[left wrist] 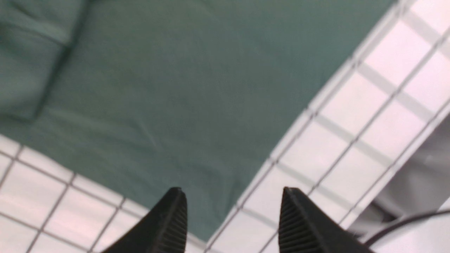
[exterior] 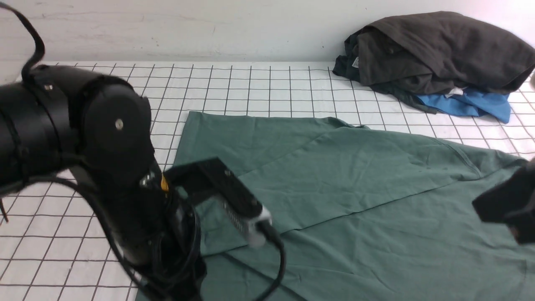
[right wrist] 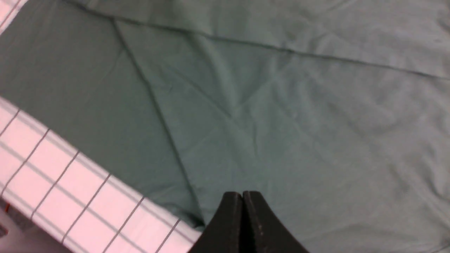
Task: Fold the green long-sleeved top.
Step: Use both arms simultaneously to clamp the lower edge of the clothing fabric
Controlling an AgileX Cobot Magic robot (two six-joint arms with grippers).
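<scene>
Front view: the green long-sleeved top [exterior: 355, 179] lies spread flat on the checked white cover [exterior: 62, 234], filling the middle and the right of the table and running out of the near edge of the picture. One layer of it is laid over another, and the upper layer's straight edge runs slantwise across the cloth. The left arm [exterior: 83, 125] bulks large in the near left, its end over the top's left border; its fingertips do not show here. Only a black piece of the right arm [exterior: 508, 205] comes in at the right edge, above the top's right part, and how its tool stands cannot be told from this view. At the far right corner, well apart from the top, a heap of dark garments [exterior: 439, 50] lies on a blue garment [exterior: 472, 104].

Left wrist view: the left gripper [left wrist: 232, 191] stands with its jaws well apart. The two ribbed black fingers [left wrist: 172, 218] have nothing between them and hold nothing. Beyond the gap lies a corner of the green top where it meets the checked cover. Whether the fingertips touch cloth or cover cannot be told.

Right wrist view: the right gripper [right wrist: 242, 195] has its jaws pressed together, with no gap and no cloth seen between them. It is over the green top, near a border where the checked cover begins. A fold line and some creases cross the fabric ahead of it. The tips do not rest on the fabric.
</scene>
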